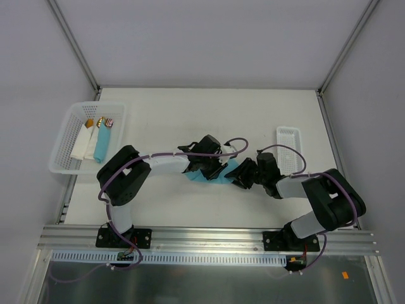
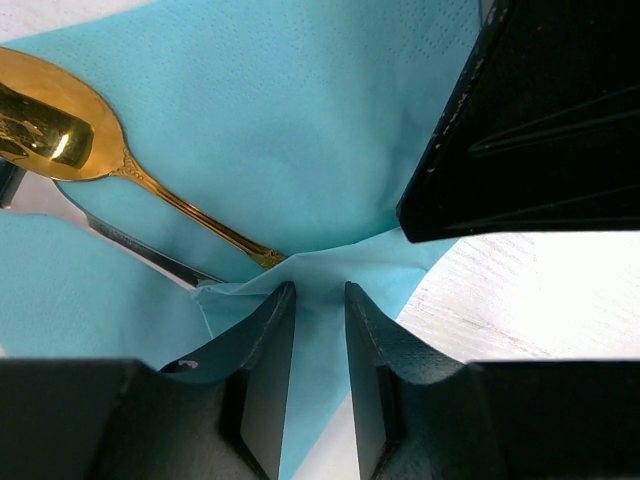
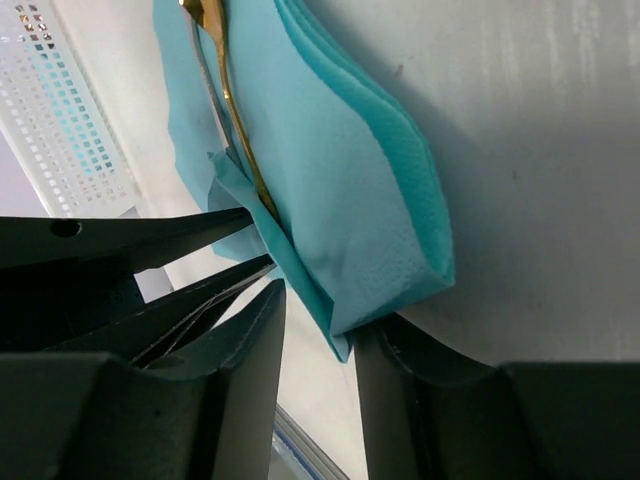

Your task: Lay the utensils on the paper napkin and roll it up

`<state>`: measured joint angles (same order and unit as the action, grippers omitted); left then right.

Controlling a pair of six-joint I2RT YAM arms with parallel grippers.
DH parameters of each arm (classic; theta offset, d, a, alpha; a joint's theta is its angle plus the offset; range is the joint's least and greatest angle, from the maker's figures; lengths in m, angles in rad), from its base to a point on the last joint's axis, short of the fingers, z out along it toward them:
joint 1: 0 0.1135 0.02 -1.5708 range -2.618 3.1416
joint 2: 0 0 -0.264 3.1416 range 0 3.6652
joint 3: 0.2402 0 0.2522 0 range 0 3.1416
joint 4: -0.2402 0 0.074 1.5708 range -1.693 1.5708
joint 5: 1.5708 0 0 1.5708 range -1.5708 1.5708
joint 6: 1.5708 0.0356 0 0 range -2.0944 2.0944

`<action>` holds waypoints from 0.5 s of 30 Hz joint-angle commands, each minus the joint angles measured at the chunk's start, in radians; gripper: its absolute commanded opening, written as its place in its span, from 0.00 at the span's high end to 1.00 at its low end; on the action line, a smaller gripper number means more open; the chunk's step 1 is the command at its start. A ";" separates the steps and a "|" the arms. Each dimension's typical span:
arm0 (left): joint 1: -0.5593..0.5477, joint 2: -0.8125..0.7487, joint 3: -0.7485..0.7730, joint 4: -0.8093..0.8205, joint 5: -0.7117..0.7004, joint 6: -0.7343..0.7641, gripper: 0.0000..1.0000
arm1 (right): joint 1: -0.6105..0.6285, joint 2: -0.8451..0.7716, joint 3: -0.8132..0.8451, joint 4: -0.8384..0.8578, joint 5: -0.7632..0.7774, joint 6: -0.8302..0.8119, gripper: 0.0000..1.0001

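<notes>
Utensils [image 2: 180, 205] are lying on the paper napkin [image 2: 300, 120] in the middle of the bench [image 1: 190, 114], so rolling is seemingly beginning: the left gripper [image 2: 320, 300] is pinching a napkin fold while the right gripper [image 3: 318, 320], jaws apart, is straddling its edge, needing a firm grip before turning.

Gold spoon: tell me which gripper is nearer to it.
Left. The left gripper pinches the paper napkin right at the handle tip of the gold spoon; the right gripper straddles the napkin's folded corner, a little beyond that tip.
</notes>
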<state>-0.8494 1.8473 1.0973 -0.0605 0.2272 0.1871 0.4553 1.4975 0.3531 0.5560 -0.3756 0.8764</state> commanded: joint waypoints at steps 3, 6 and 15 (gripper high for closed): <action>0.010 0.015 0.021 -0.032 0.029 -0.041 0.73 | 0.005 -0.025 -0.025 -0.143 0.150 -0.066 0.69; 0.013 0.018 0.018 -0.033 0.034 -0.044 0.74 | 0.005 -0.065 0.004 -0.165 0.156 -0.109 0.71; 0.024 0.027 0.021 -0.038 0.049 -0.063 0.74 | 0.026 -0.123 0.132 -0.311 0.185 -0.258 0.69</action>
<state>-0.8356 1.8519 1.0988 -0.0605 0.2527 0.1471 0.4698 1.4025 0.4320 0.3130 -0.2394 0.7017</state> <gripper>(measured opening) 0.262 0.306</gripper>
